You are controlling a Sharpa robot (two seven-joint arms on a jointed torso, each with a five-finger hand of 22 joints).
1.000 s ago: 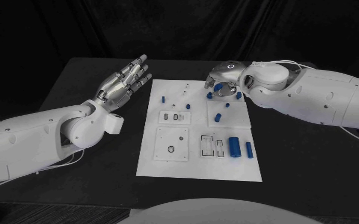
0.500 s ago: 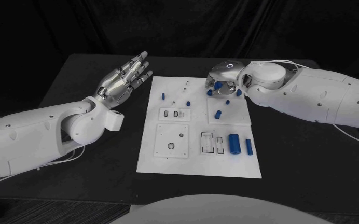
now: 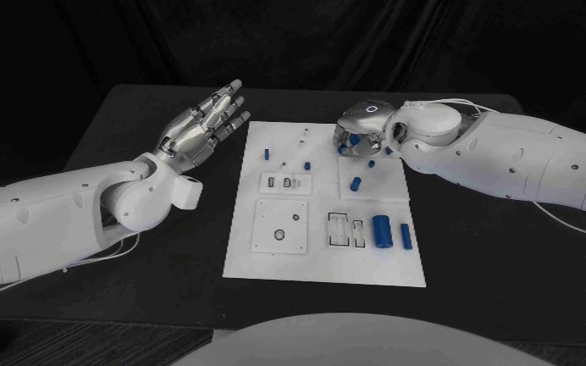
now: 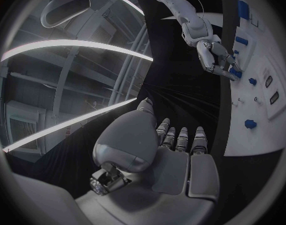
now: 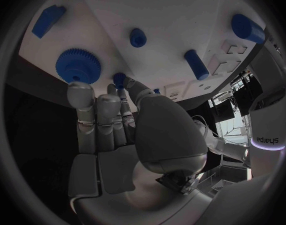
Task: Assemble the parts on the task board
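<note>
Black worktop [image 3: 146, 120] is seen carrying the white task board [image 3: 323, 268] at its middle. Left hand [image 3: 205, 127] is held above the worktop just left of the board's far corner, fingers straight and spread, nothing gripped. Right hand [image 3: 362, 133] is lowered over the board's far right area, fingers curled down around a blue part [image 5: 120, 78] at the fingertips; whether it is actually gripped cannot be told. A blue gear [image 5: 76, 65] is seen just beside those fingertips on the board. A large blue cylinder [image 3: 382, 234] and a slimmer blue bar [image 3: 406, 236] are laid side by side near the board's near right corner. A short blue peg [image 3: 356, 184] is seen mid-board.
</note>
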